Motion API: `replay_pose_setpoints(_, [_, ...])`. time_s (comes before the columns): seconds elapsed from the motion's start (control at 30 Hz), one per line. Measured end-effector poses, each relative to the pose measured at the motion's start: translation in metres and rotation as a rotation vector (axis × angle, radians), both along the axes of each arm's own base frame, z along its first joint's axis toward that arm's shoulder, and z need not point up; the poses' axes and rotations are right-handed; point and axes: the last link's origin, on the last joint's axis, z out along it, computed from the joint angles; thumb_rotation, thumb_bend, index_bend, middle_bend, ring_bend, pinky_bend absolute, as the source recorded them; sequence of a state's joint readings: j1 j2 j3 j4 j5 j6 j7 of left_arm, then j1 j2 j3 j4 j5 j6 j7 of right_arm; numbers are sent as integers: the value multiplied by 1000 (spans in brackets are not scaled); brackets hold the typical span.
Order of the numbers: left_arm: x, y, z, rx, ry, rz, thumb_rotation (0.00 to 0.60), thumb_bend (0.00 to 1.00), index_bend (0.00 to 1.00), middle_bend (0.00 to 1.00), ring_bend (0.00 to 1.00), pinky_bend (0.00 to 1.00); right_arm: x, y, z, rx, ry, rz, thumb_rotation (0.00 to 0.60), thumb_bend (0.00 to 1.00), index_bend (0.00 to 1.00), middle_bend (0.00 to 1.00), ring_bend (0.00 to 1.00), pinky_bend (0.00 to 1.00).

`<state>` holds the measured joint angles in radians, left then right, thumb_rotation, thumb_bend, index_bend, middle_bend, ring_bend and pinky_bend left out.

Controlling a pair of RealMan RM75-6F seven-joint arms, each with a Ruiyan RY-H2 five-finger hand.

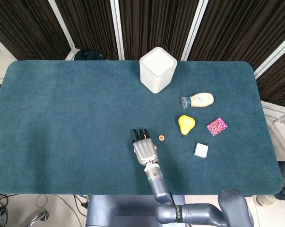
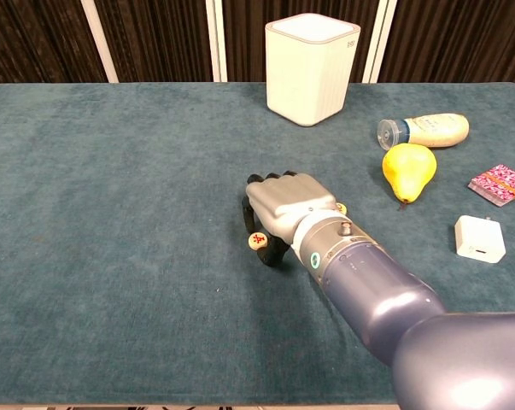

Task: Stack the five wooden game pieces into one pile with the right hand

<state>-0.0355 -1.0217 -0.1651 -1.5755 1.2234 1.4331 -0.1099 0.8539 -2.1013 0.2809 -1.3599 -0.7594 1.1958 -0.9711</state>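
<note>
**Right hand curled over a piece near the front edge**

The left hand is not in view. On the table (image 1: 62, 109), near the front edge, the right hand (image 1: 143, 149) sits knuckles-up with its dark fingers (image 2: 255, 213) curled down toward the cloth. This looks like a posture for picking something small off a flat surface.

A round wooden piece (image 2: 257, 241) with a red mark sits right at the fingertips, low against the cloth. The fingers are drawn together around it. The chest view does not show whether they actually clamp it or only rest beside it, and in the head view the hand hides it.

Just right of the hand, a second piece (image 1: 161, 138) lies flat on the table, close enough to serve as the next one or as the base of the pile. Other pieces peek out from around the hand, and no pile shows yet.

Further right and well apart from the work are a white box (image 1: 157, 69) at the back, a pear (image 1: 186, 124), a bottle (image 1: 197, 100) on its side, a white charger (image 1: 201, 150) and a pink pack (image 1: 217, 126). None of them belongs to the task.
</note>
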Motion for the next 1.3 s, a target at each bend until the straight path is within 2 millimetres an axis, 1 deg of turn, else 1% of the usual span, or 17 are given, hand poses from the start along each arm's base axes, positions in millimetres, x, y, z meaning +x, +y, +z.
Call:
replay_pose_setpoints(0.33, [0, 0, 0, 0, 1, -1, 600, 153, 48, 0, 0, 95, -1, -2, -2, -4, -4, -4, 600, 440, 464, 0, 0, 0])
replay_pose_setpoints(0.73, [0, 0, 0, 0, 0, -2, 600, 153, 48, 0, 0, 95, 2, -1, 3, -9, -23, 4, 600, 440, 486, 0, 0, 0])
replay_pose_setpoints(1.03, [0, 0, 0, -1, 2, 1, 600, 153, 48, 0, 0, 95, 2, -7, 22, -48, -13, 18, 600, 440, 486, 0, 0, 0])
replay_pose_setpoints(1.3, [1, -1, 1, 5, 7, 6, 600, 153, 48, 0, 0, 95, -10, -15, 43, -71, 13, 10, 600, 440, 485, 0, 0, 0])
